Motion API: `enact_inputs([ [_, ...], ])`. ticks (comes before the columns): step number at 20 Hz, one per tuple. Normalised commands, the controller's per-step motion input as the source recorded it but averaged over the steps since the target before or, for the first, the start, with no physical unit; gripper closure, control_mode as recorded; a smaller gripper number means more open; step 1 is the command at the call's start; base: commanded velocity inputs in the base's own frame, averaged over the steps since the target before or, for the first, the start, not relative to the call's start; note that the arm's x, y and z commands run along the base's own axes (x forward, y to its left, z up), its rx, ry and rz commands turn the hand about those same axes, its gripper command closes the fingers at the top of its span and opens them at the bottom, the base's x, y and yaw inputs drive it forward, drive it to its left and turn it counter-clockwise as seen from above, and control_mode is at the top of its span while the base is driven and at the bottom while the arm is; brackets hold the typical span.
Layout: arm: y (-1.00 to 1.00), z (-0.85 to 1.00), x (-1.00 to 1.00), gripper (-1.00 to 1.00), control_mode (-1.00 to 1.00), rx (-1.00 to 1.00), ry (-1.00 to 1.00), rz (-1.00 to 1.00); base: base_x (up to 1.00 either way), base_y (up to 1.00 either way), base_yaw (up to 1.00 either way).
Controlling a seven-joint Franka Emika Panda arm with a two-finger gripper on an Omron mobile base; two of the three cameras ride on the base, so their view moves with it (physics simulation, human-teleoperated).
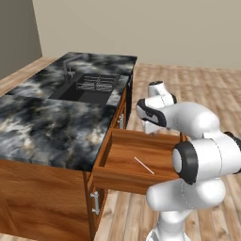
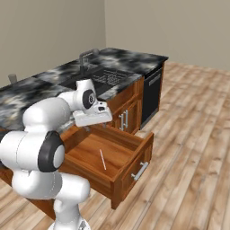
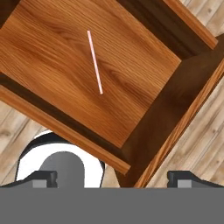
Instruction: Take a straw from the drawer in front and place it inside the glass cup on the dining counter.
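Hand view looks straight down into the open reddish-brown wooden drawer (image 3: 65,57), where the thin, pale whitish-pink straw (image 3: 95,61) lies flat on the bare floor of the box, well apart from every wall. The two-finger end effector (image 3: 111,177) has its dark tips spread wide at the bottom of this view and holds nothing. In the right base view the end effector (image 2: 96,127) hangs above the drawer's rear part, with the straw (image 2: 103,160) lower down and nearer the front panel and its small silver bar handle (image 2: 140,171).

The main risk, as I judge it, is the grasp itself: a stick this thin lying flush on wood gives the fingers almost nothing to close on, so they could scrape the floor, roll it aside or pinch it at an end and let it swing. A descent off to one side might also knock a drawer wall.

Later trouble lies in the placing. A small object that may be the see-through glass cup (image 2: 12,78) stands at the far edge of the black-and-grey marble worktop (image 2: 49,78); I cannot be sure of it.
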Motion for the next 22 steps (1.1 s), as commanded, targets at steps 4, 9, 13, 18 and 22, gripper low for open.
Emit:
enact_inputs([
  [4, 0.03, -0.21, 0.0, -1.0, -1.0, 0.02, -0.09, 0.0, 0.0, 0.0, 0.0],
  [9, 0.0, -0.27, 0.0, -1.0, -1.0, 0.05, -0.16, 0.0, 0.0, 0.0, 0.0],
  [13, 0.0, -0.31, 0.0, -1.0, -1.0, 0.04, -0.19, 0.0, 0.0, 0.0, 0.0],
  [18, 0.15, -0.26, 0.04, -1.0, -1.0, 0.0, -0.1, 0.0, 0.0, 0.0, 0.0],
  [22, 0.2, -0.11, 0.26, -1.0, -1.0, 0.0, 0.0, -0.01, 0.0, 0.0, 0.0],
])
